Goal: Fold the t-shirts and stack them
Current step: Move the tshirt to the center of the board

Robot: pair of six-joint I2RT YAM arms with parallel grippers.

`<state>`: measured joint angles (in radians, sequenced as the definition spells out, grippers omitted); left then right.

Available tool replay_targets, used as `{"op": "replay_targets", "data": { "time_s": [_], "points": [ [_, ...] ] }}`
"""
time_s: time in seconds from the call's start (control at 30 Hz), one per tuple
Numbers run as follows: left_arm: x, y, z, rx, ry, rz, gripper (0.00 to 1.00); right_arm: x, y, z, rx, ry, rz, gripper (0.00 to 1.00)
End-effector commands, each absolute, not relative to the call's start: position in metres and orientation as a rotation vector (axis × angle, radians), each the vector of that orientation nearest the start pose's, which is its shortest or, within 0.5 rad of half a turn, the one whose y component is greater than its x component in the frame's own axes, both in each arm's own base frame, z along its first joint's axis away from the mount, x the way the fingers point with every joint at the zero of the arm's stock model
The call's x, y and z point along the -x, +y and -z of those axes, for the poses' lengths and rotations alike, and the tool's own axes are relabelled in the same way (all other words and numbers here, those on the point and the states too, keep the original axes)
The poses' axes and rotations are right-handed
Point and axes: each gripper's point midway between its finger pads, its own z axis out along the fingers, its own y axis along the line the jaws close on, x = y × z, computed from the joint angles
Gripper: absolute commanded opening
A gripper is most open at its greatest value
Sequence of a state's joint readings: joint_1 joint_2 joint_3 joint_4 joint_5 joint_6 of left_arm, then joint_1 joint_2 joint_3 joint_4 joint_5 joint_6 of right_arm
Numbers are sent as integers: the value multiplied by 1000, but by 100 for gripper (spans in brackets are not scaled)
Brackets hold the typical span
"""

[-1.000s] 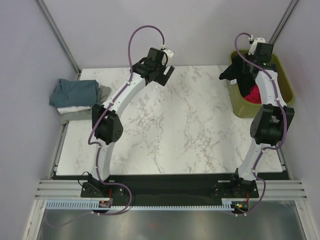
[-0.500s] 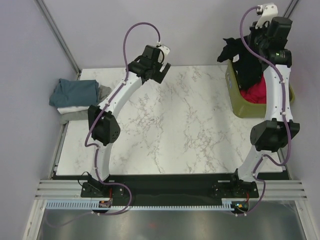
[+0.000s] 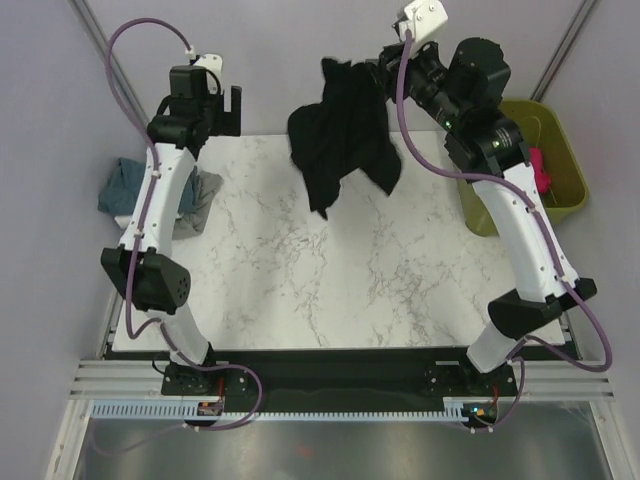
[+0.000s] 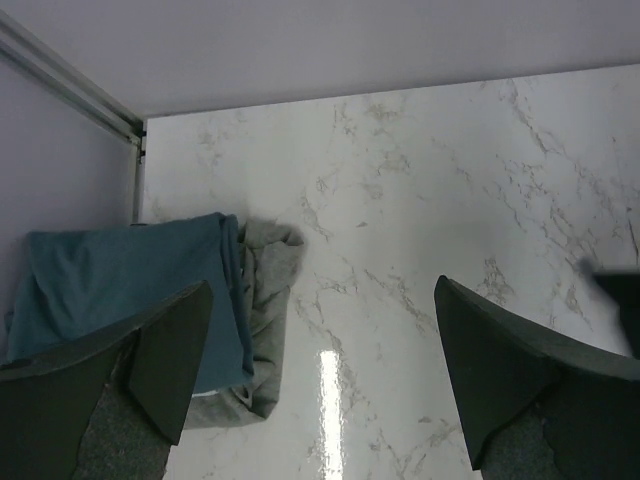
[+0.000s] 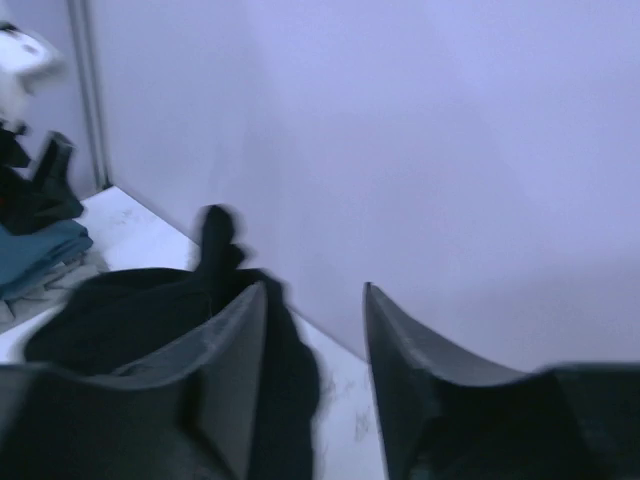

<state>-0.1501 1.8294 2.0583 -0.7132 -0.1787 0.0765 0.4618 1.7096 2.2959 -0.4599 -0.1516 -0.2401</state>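
Note:
A black t-shirt (image 3: 340,140) hangs crumpled in the air over the far middle of the table, its top by my right gripper (image 3: 374,72). In the right wrist view that gripper (image 5: 315,286) stands open. The table shows between its fingers, and blurred black cloth (image 5: 150,310) lies beside the left finger. A folded teal t-shirt (image 4: 120,290) tops a grey one (image 4: 265,300) at the table's far left. My left gripper (image 4: 322,285) is open and empty, high above the marble to the right of that pile (image 3: 125,185).
An olive-green basket (image 3: 565,195) stands at the far right with red cloth (image 3: 541,165) inside. The marble table (image 3: 330,280) is walled by lilac panels at the back and sides. A white edge (image 4: 215,395) peeks out under the teal shirt.
My right arm swung the black t-shirt out of the basket, leftward over the table, and its jaws opened. My left arm rose and moved left toward the pile.

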Motion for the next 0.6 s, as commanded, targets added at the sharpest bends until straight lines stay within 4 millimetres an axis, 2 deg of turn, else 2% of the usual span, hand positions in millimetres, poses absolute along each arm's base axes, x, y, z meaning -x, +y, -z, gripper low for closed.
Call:
{"op": "replay_targets", "data": {
  "time_s": [0.0, 0.03, 0.07, 0.1, 0.13, 0.17, 0.2, 0.23, 0.27, 0.3, 0.33, 0.37, 0.4, 0.43, 0.47, 0.5, 0.53, 0.57],
  "points": [
    [-472, -61, -363, -155, 1984, -36, 100, -423, 175, -537, 480, 1381, -70, 53],
    [-466, -63, -362, -175, 1981, -41, 100, -430, 169, -511, 472, 1443, -22, 62],
    [-461, -67, -363, -207, 1968, -55, 100, -440, 162, -455, 484, 1580, 41, 74],
    [-448, -68, -356, -226, 1976, -58, 100, -436, 160, -436, 493, 1630, 44, 77],
    [-442, -70, -352, -242, 1981, -54, 100, -433, 160, -391, 527, 1729, 44, 80],
    [-436, -75, -348, -262, 1982, -35, 100, -426, 160, -371, 545, 1770, 26, 80],
    [-429, -76, -328, -276, 2028, -25, 100, -410, 165, -365, 570, 1775, -45, 80],
    [-421, -77, -329, -279, 2029, -8, 100, -400, 171, -344, 618, 1815, -97, 80],
    [-414, -81, -320, -278, 2059, 32, 100, -385, 173, -305, 668, 1916, -135, 80],
    [-401, -83, -300, -289, 2129, 59, 99, -370, 185, -292, 722, 1942, -239, 80],
    [-388, -85, -298, -291, 2146, 94, 99, -358, 189, -262, 732, 2025, -301, 80],
    [-377, -95, -289, -303, 2177, 176, 99, -345, 193, -244, 764, 2082, -362, 80],
    [-362, -98, -267, -315, 2238, 212, 99, -336, 204, -224, 821, 2133, -448, 80],
    [-346, -102, -261, -335, 2259, 267, 98, -322, 220, -213, 892, 2154, -588, 80],
    [-337, -101, -251, -340, 2286, 266, 98, -315, 226, -203, 914, 2193, -653, 80],
    [-329, -96, -231, -333, 2343, 248, 98, -318, 233, -184, 921, 2248, -697, 80],
    [-324, -92, -223, -327, 2370, 229, 98, -323, 244, -189, 933, 2231, -752, 80],
    [-321, -86, -210, -345, 2406, 185, 97, -330, 252, -170, 959, 2273, -780, 81]
  ]
}}
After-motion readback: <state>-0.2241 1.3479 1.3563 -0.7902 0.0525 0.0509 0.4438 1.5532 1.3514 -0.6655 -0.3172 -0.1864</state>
